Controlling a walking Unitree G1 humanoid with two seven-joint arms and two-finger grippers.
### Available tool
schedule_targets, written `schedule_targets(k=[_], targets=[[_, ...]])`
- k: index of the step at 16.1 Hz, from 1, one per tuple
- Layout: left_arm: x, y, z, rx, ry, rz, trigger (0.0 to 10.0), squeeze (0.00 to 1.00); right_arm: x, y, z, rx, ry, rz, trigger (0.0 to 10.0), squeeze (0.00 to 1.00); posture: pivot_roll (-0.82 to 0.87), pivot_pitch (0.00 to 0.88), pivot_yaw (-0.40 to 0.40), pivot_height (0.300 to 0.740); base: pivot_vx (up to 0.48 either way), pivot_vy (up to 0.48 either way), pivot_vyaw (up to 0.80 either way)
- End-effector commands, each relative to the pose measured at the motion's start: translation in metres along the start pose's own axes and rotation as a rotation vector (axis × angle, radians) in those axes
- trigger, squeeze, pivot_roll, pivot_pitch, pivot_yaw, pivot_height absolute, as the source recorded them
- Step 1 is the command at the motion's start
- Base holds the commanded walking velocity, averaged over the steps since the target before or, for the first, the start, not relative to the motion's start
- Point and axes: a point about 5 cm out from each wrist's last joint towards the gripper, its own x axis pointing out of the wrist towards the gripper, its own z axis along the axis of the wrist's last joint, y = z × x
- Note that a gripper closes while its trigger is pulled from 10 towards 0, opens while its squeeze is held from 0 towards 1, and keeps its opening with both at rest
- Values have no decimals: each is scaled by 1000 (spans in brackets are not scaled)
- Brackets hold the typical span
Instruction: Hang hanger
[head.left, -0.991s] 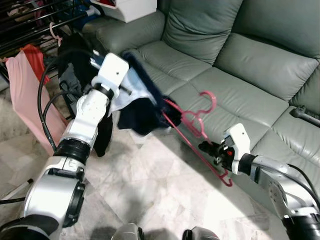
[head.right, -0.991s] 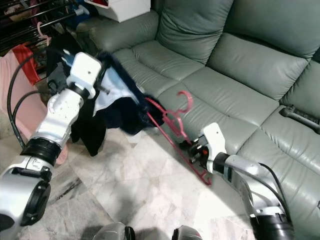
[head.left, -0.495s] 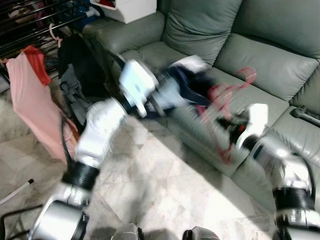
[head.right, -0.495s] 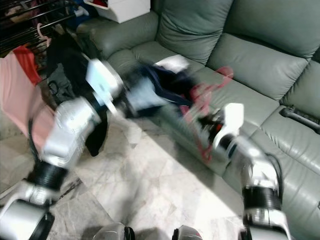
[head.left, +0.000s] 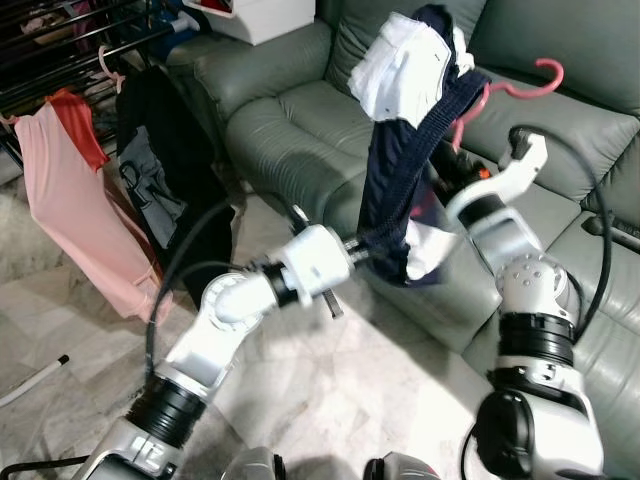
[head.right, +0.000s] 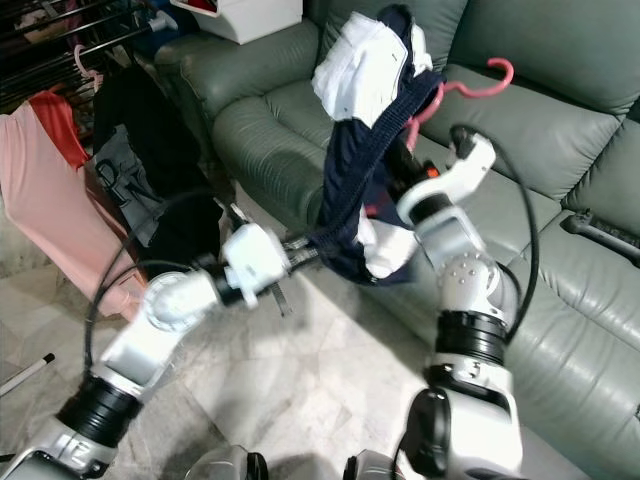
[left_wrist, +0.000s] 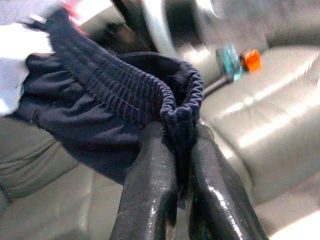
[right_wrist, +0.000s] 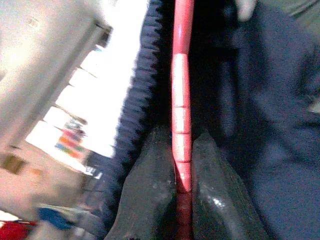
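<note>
Roughly midway: right tool (right_wrist: 176, 165) clamps the pink hanger (head.left: 520, 85) held high, left tool (left_wrist: 174, 165) pinches the navy garment's waistband (left_wrist: 177, 102), drying rack (head.left: 70, 45) not yet reached.

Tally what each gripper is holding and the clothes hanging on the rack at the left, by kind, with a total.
Pink plastic hanger, clamped by the right gripper: 1
Navy-and-white elastic-waist garment, waistband pinched by the left gripper: 1
Salmon-pink garment on the rack: 1
Dark garments on the rack: at least 1, exact count unclear
Total: at least 4
</note>
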Motion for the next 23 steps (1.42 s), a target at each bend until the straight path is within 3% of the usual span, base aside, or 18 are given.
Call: schedule_targets(k=[1, 2, 3, 5, 8, 10, 12, 13, 14, 15, 16, 19, 23], targets=[[-3, -10, -18, 92, 97, -27, 10000, 0, 5, 41, 16, -24, -31, 212, 10000, 0, -33, 57, 54, 740, 0, 0, 0], [-3, -10, -21, 109, 113, -23, 10000, 0, 4, 45, 15, -25, -19, 236, 10000, 0, -33, 57, 54, 740, 0, 0, 0], [-6, -2, -35, 171, 199, 43, 10000, 0, -4, 53, 6, -96, 82, 331, 10000, 0, -44, 57, 55, 740, 0, 0, 0], [-13, 13, -47, 262, 271, 125, 10000, 0, -14, 44, -3, -218, 188, 324, 10000, 0, -47, 59, 54, 740, 0, 0, 0], [-27, 33, -66, 401, 404, 195, 10000, 0, -20, 35, 3, -309, 222, 299, 10000, 0, -49, 57, 54, 740, 0, 0, 0], [-34, 41, -69, 441, 421, 234, 10000, 0, -13, 20, 11, -388, 140, 151, 10000, 0, -49, 57, 54, 740, 0, 0, 0], [-31, 33, -71, 392, 400, 238, 10000, 0, -10, 12, 13, -480, 86, 69, 10000, 0, -44, 57, 53, 740, 0, 0, 0], [-28, 22, -71, 303, 375, 244, 10000, 0, -10, 13, 8, -539, 91, 87, 10000, 0, -43, 56, 52, 740, 0, 0, 0], [-27, 17, -71, 272, 363, 237, 10000, 0, -11, 14, 6, -577, 98, 94, 10000, 0, -43, 56, 52, 740, 0, 0, 0], [-24, 6, -69, 204, 330, 223, 10000, 812, -12, 14, 0, -643, 108, 110, 10000, 0, -42, 55, 48, 740, 0, 0, 0], [-20, -5, -66, 139, 289, 191, 10000, 1000, -13, 15, -4, -676, 113, 127, 10000, 0, -42, 55, 48, 740, 0, 0, 0], [-12, -25, -54, 25, 188, 93, 10000, 1000, -17, 11, -16, -789, 118, 148, 10000, 0, -42, 42, 43, 740, 0, 0, 0], [-20, -20, -45, -21, 147, 74, 10000, 1000, -28, -5, -25, -896, 146, 126, 10000, 0, -40, 51, 42, 740, 0, 0, 0]])
